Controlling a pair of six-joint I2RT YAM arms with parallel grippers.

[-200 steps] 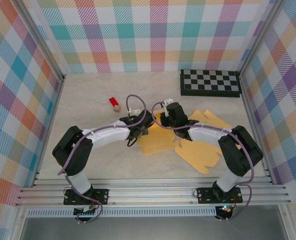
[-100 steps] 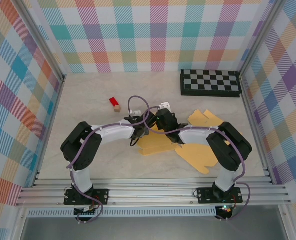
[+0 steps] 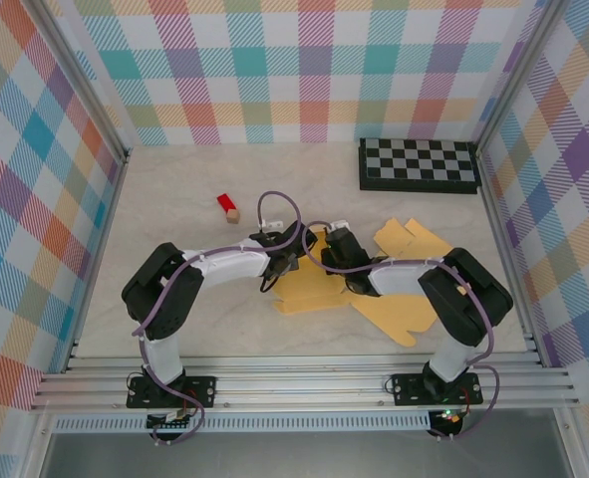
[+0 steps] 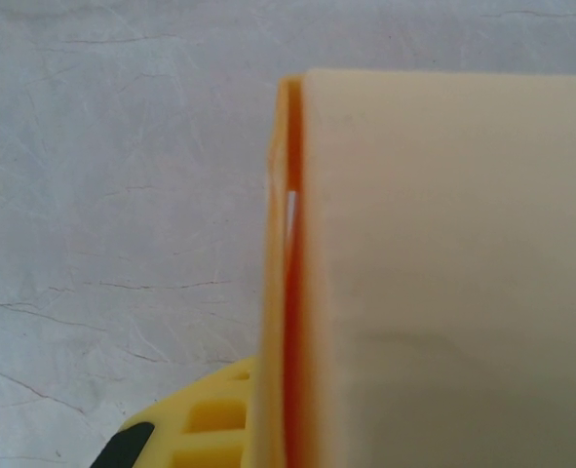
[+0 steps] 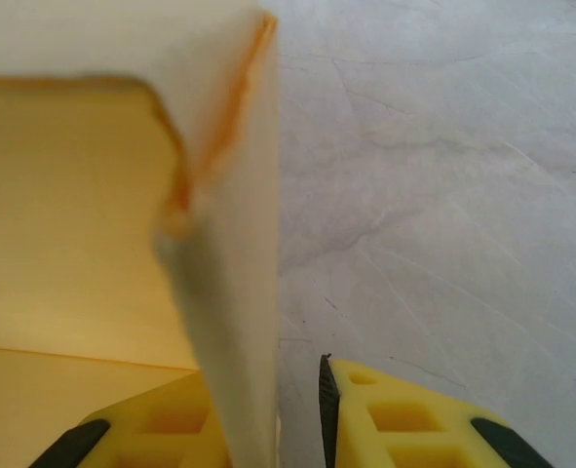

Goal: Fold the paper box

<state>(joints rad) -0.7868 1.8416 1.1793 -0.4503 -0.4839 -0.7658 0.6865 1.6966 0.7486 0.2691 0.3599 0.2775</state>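
Two grippers are met over the paper box (image 3: 314,287), which is laid at the centre of the table (image 3: 174,299).
The left gripper (image 3: 287,261) is seen pressed together, a raised, doubled edge of the box pinched in it. The right gripper (image 5: 273,405) is held slightly parted, with an upright flap standing between its fingers (image 5: 409,421) and a sliver of gap showing on one side. The other flaps are spread flat toward the right arm.

A robotics lab test cell: plaid-printed walls (image 3: 314,70) on aluminium rails (image 3: 304,383) enclose a pale tabletop (image 3: 174,259), with a checkerboard (image 3: 419,164) at far right.
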